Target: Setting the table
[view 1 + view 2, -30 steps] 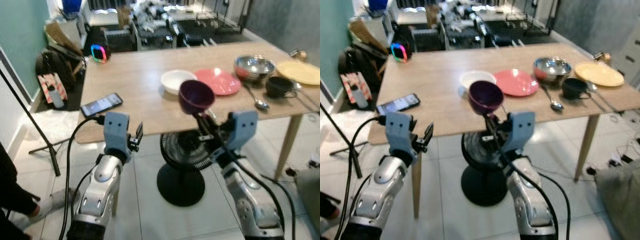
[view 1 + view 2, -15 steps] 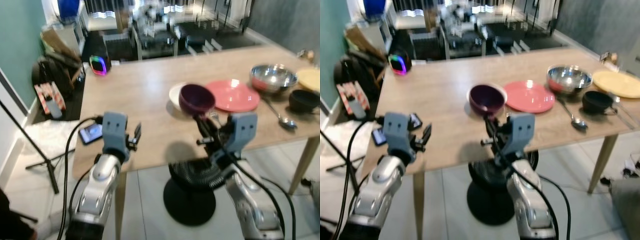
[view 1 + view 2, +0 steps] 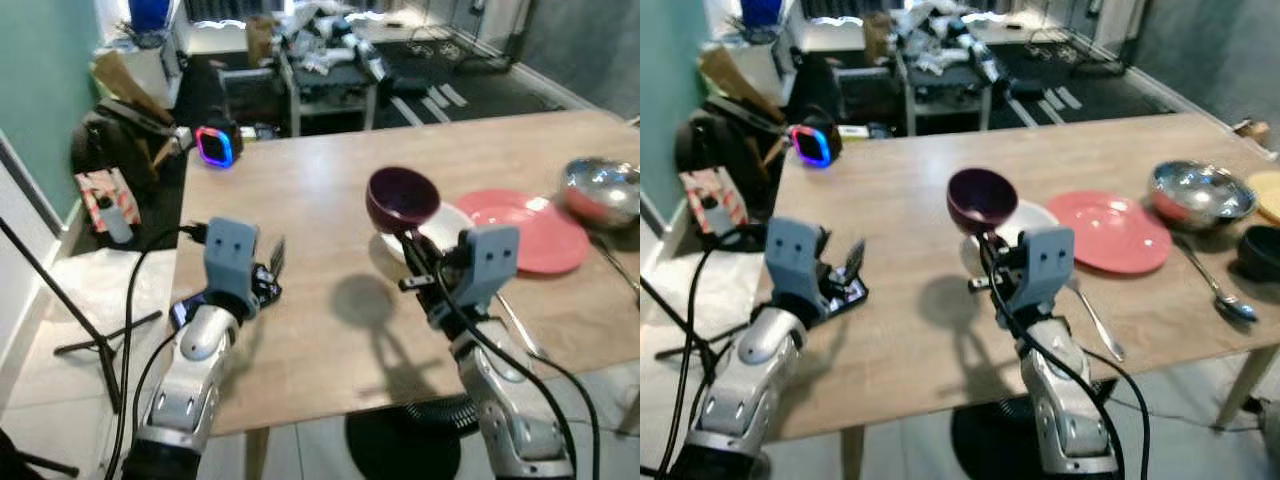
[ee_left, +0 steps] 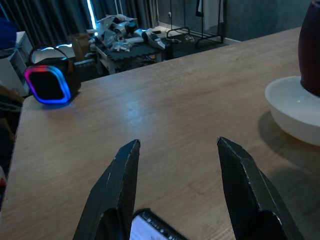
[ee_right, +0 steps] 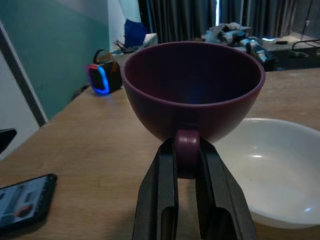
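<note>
I am carrying a purple cup (image 5: 194, 91) to its place: my right gripper (image 5: 187, 165) pinches its small rounded handle between both black fingers, holding the smooth, deep-bowled cup upright above the wooden table (image 3: 300, 200), centre of the left eye view, just over the near rim of a glossy white bowl (image 5: 265, 165). Next, I judge, I must lower it onto bare wood beside the flat pink plate (image 3: 535, 230) without tipping. My left gripper (image 4: 175, 192) hovers spread wide over a phone (image 3: 845, 290).

purple cup (image 3: 402, 198) carried in over table (image 3: 300, 200), now above white bowl (image 3: 440, 228); left gripper (image 3: 272, 268) over phone (image 3: 190, 308)
</note>
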